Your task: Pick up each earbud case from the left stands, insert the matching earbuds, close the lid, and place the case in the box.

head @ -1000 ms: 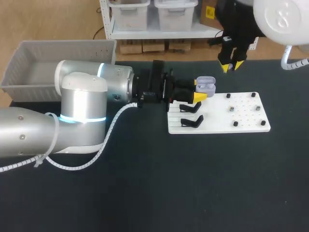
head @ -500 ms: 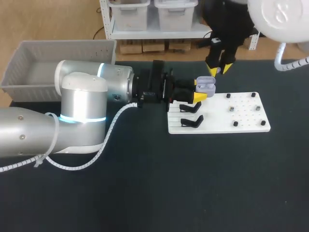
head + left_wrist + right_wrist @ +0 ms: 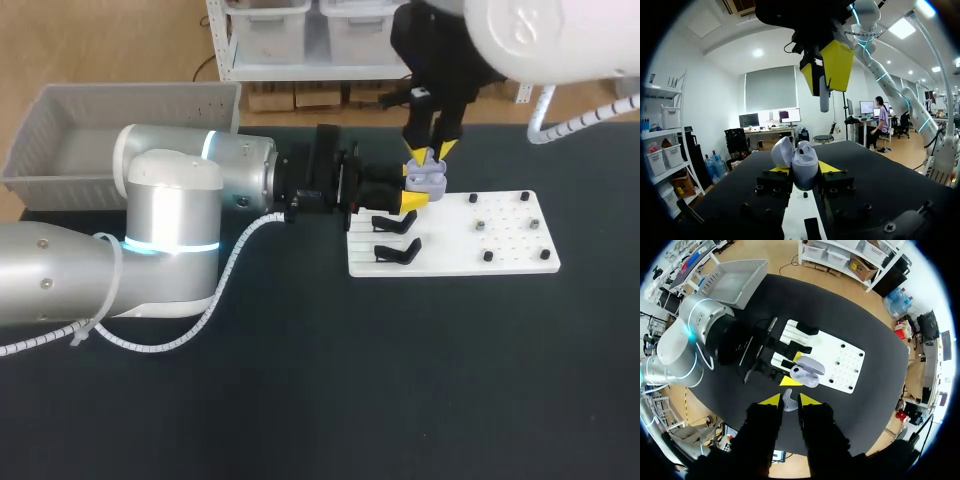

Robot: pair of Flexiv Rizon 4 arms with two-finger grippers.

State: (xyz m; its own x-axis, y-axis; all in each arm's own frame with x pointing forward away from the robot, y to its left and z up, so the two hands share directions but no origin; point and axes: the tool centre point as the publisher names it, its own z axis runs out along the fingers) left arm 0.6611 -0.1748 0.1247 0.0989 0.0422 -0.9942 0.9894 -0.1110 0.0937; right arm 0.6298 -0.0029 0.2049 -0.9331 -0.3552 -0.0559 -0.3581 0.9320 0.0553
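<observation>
Your left gripper [image 3: 408, 190] clamped on both sides of the open lilac earbud case [image 3: 802, 162], case held above the white board's [image 3: 500, 250] back edge beside the black stands [image 3: 397, 250], your right gripper [image 3: 790, 400] over that same edge, fingers nearly together, pinching a pale earbud [image 3: 824, 99], grey box [image 3: 130, 95] well left of the board.

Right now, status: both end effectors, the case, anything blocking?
Left end effector shut on earbud case, lid open. Right end effector shut on earbud, above the case. Nothing between them.
</observation>
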